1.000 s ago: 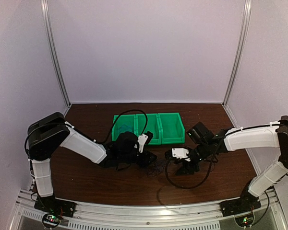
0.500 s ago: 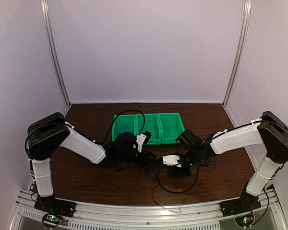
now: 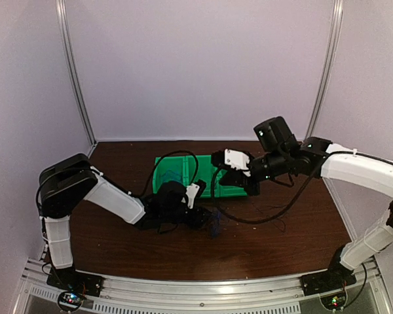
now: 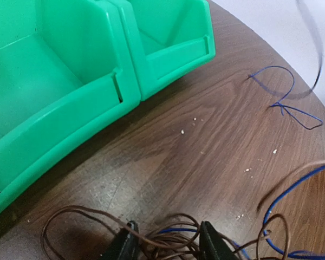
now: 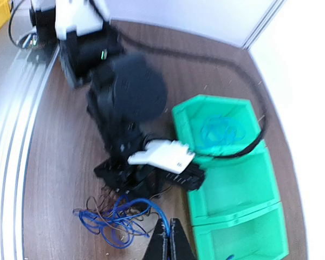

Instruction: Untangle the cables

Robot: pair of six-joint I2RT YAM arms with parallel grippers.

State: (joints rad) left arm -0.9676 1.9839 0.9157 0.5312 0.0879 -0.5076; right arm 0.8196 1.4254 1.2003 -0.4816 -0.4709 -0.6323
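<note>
The cables (image 3: 213, 226) lie in a tangle on the brown table in front of the green bins (image 3: 158, 171). My left gripper (image 4: 168, 246) is low on the table (image 3: 198, 216), its jaws pressed on a bundle of thin dark wires (image 4: 168, 233) with a blue strand running through it. My right gripper (image 5: 170, 244) is raised above and beside the tangle, shut on the blue cable (image 5: 114, 219). That cable arcs from its tips down into loose loops. A further blue loop (image 4: 284, 103) lies flat on the table.
Three joined green bins (image 5: 227, 179) stand behind the tangle, and the left one holds a coiled blue wire (image 5: 222, 130). The right arm's thick black cable (image 3: 249, 221) droops over the table. A metal rail (image 3: 196, 288) runs along the near edge.
My right gripper closed at the tangle, then rose up and back toward the bins, drawing the blue cable out. The left gripper stayed low on the bundle.
</note>
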